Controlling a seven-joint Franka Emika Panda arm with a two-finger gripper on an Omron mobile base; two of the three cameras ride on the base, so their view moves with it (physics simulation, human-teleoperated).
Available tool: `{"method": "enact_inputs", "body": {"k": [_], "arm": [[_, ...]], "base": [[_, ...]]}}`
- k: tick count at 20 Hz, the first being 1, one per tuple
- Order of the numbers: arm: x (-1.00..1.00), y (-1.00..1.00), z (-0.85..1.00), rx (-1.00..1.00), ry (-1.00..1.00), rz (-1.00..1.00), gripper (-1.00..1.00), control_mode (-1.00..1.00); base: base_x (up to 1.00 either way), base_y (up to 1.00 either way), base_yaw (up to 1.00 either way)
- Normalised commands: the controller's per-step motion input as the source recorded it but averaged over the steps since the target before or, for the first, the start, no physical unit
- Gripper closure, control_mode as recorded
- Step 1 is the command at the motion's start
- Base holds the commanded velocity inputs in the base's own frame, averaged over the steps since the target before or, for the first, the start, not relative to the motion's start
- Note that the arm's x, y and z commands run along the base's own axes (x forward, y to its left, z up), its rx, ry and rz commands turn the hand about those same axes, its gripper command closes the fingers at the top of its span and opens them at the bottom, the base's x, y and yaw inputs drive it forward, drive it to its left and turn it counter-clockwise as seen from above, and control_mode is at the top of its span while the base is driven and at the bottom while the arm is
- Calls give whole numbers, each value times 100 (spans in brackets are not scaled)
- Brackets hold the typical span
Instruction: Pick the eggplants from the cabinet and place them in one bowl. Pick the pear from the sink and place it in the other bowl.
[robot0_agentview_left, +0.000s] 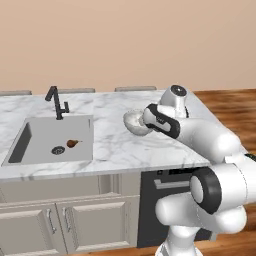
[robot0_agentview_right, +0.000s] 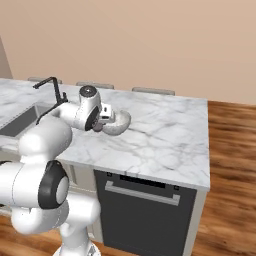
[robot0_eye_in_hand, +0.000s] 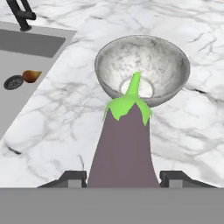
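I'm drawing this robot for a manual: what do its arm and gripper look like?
The arm is glossy white, made of rounded, bulbous segments with black bands at the joints and a round grey cap on the wrist. The gripper has two small, dark grey, blocky fingertips. No cables show.

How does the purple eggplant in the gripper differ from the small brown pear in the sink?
The purple eggplant is long with a green cap; the brown pear looks small and rounded. The eggplant is held above the marble bowl; the pear lies loose beside the sink drain.

place: kitchen | cues: marble counter (robot0_agentview_left: 115, 145), sink (robot0_agentview_left: 35, 145), faucet (robot0_agentview_left: 57, 102), dishwasher (robot0_agentview_right: 145, 210)
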Motion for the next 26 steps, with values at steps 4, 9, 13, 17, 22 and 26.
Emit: {"method": "enact_inputs", "body": {"k": [4,9,13,17,22,26], "arm": [[64,0,0,-1,0,4,100,-100],[70,0,0,0,0,3,100,-100],[57,0,-1,-2,0,3,100,-100],[51,0,-17,-2,0,5,100,-100],[26,0,-34,-5,0,10,100,-100],[18,0,-41,-10,0,13,100,-100]], "base": [[0,0,0],[0,0,0],[0,0,0],[0,0,0],[0,0,0],[0,0,0]]}}
